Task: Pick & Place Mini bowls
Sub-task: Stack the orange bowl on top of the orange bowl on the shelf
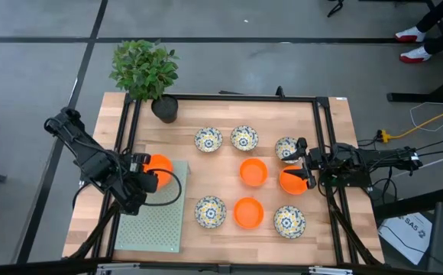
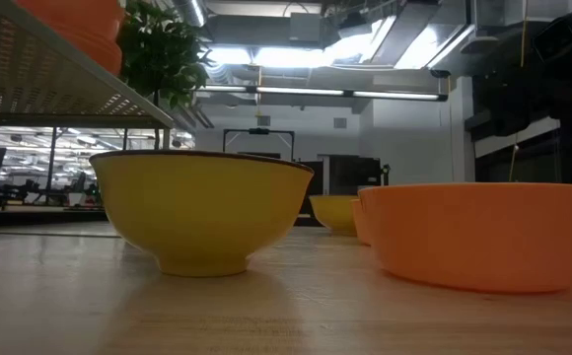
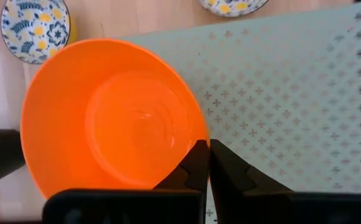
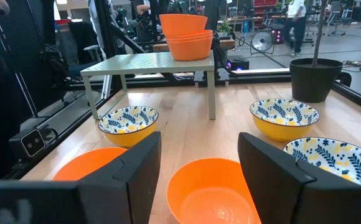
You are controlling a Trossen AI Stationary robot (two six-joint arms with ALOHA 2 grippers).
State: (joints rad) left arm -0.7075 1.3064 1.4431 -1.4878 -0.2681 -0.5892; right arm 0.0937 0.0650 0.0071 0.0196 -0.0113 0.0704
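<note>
Overhead looks straight down on the bench (image 1: 221,164), the low camera sits level among bowls, both wrist cameras share the raised rack (image 4: 149,62).

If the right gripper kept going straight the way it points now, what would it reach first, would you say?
Probably the stack of orange bowls on the rack; depth beyond it is unclear.

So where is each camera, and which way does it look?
High: above the table, looking down; both arms show.
Low: table height, facing the room past a yellow-sided bowl; no arm shows.
Left wrist: over the rack; left claw shut on an orange bowl.
Right wrist: faces the rack; right claw open.
Both wrist views share the rack.
</note>
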